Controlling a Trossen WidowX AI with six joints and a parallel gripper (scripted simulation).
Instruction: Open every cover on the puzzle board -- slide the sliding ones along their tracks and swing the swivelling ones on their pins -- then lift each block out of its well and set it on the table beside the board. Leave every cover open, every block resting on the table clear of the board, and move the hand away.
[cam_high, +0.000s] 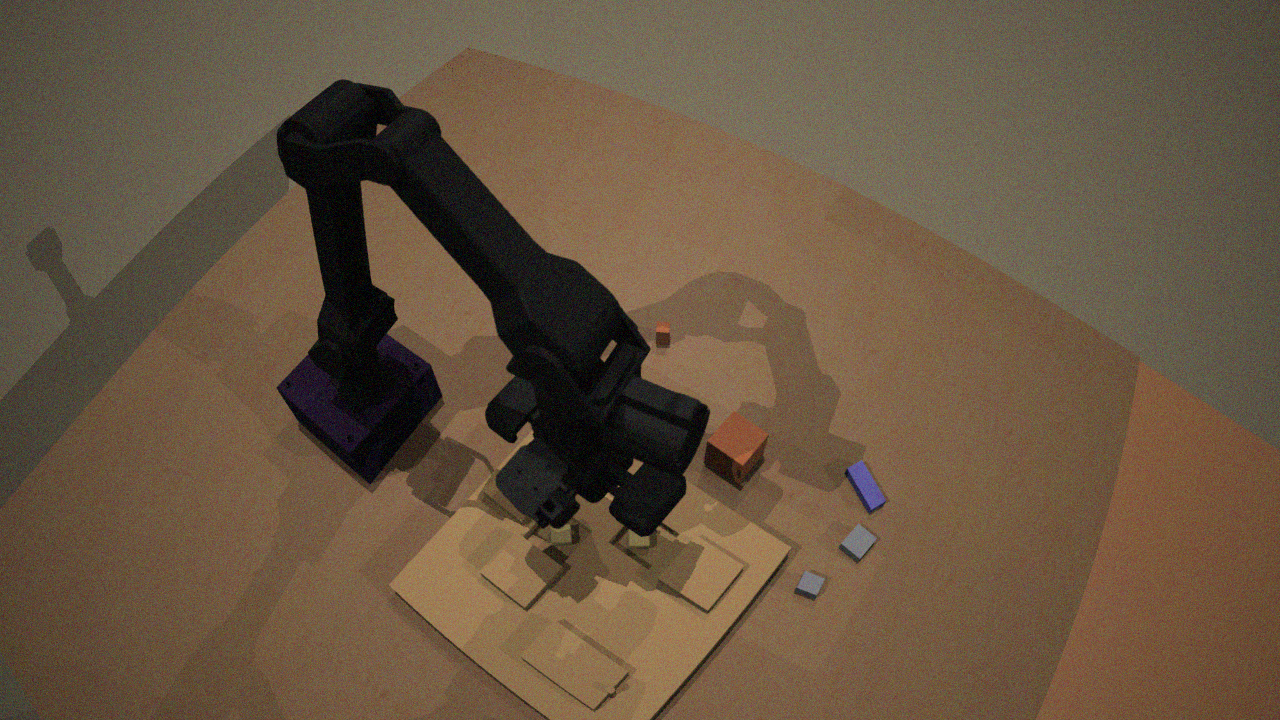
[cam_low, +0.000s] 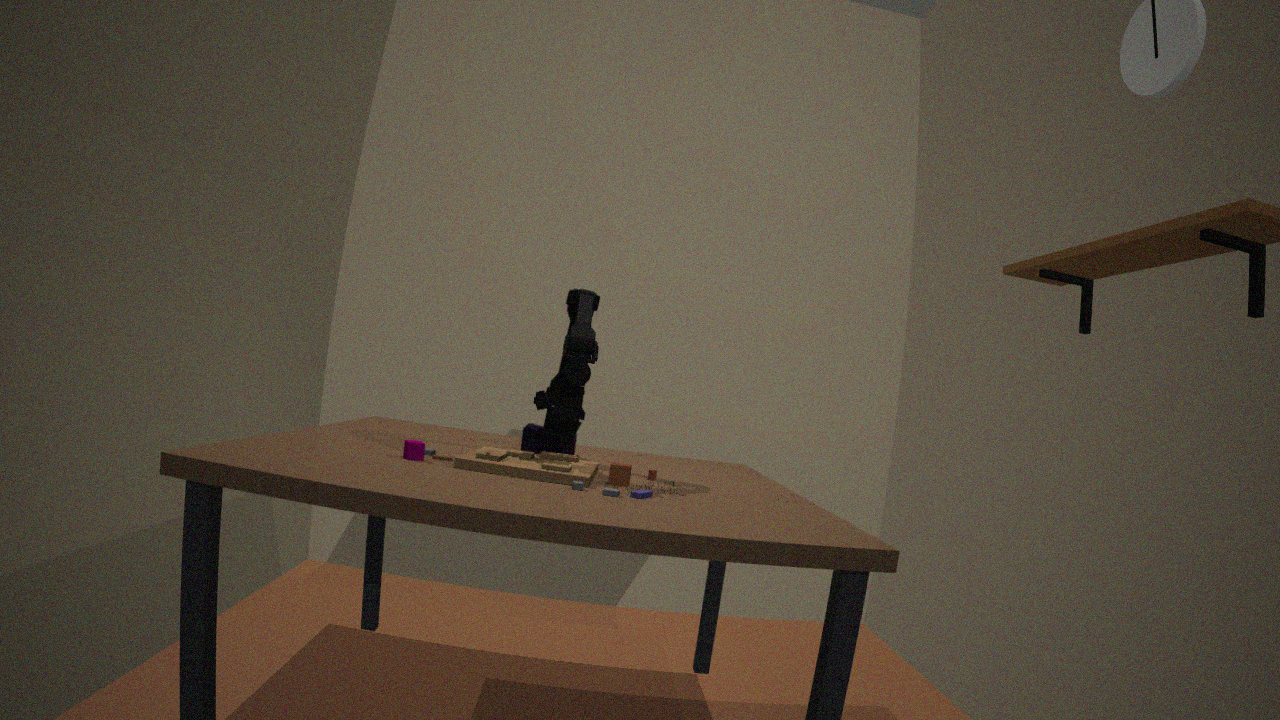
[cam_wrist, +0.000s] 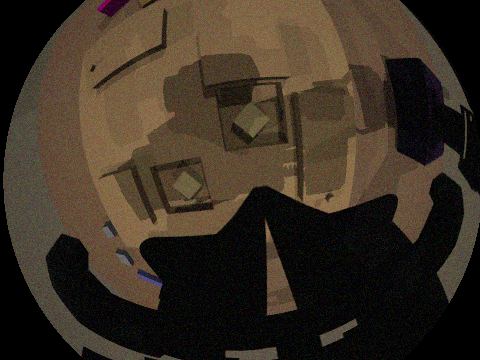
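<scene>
The wooden puzzle board has two uncovered wells. One pale block lies in the well nearer the arm's base, turned askew to its walls. Another pale block lies in the other well. One cover stands beside the first well, another cover beside the second. A third cover lies at the far side, with a small knob; a fourth cover lies near the base. No well shows at these two. My gripper is shut and empty above the board.
An orange cube, a small orange cube, a blue bar and two grey pieces lie beside the board. A magenta cube stands off the opposite side.
</scene>
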